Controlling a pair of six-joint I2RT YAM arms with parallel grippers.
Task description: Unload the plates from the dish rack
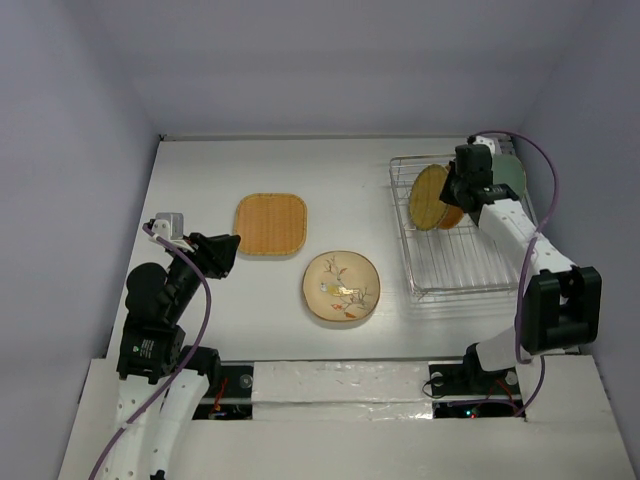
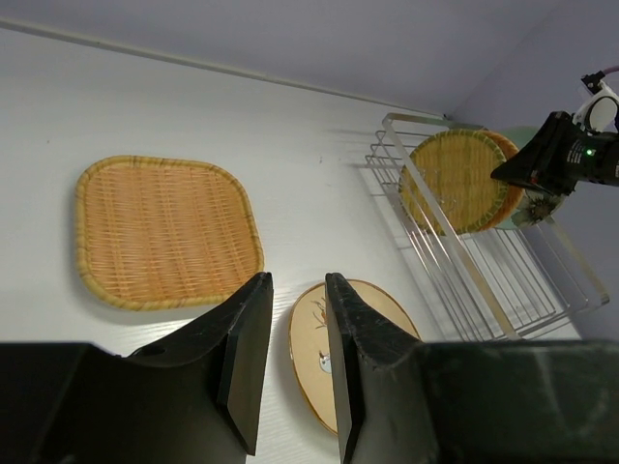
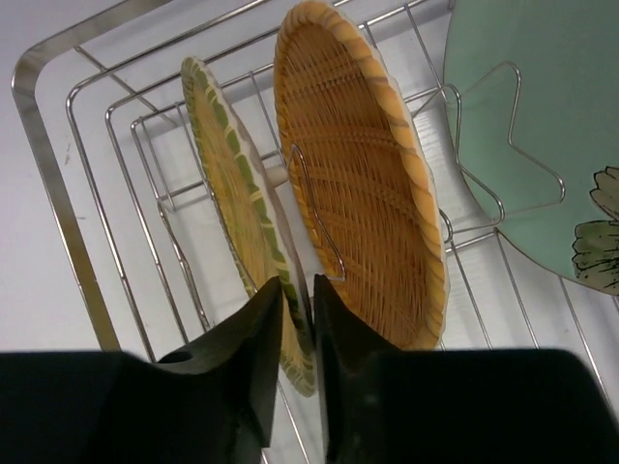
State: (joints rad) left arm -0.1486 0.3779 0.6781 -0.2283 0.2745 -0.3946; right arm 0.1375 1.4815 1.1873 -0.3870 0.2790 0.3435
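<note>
The silver dish rack (image 1: 455, 268) stands at the right. Three plates stand upright in it: yellow-green checked (image 1: 427, 197), orange round (image 1: 452, 214) and pale green (image 1: 510, 175). My right gripper (image 1: 458, 190) is over the rack. In the right wrist view its jaws (image 3: 297, 282) are closed on the rim of the checked plate (image 3: 232, 184), with the orange round plate (image 3: 358, 184) and the pale green plate (image 3: 542, 116) behind it. The orange rounded-square plate (image 1: 270, 224) and the cream flower plate (image 1: 341, 286) lie flat on the table. My left gripper (image 1: 228, 250) is open and empty above the table (image 2: 298, 280).
The rack's near half (image 3: 58, 193) holds no plates, only wire dividers. White walls close in the table at the back and both sides. The rack's left rail (image 2: 445, 232) lies close to the cream plate (image 2: 308, 353).
</note>
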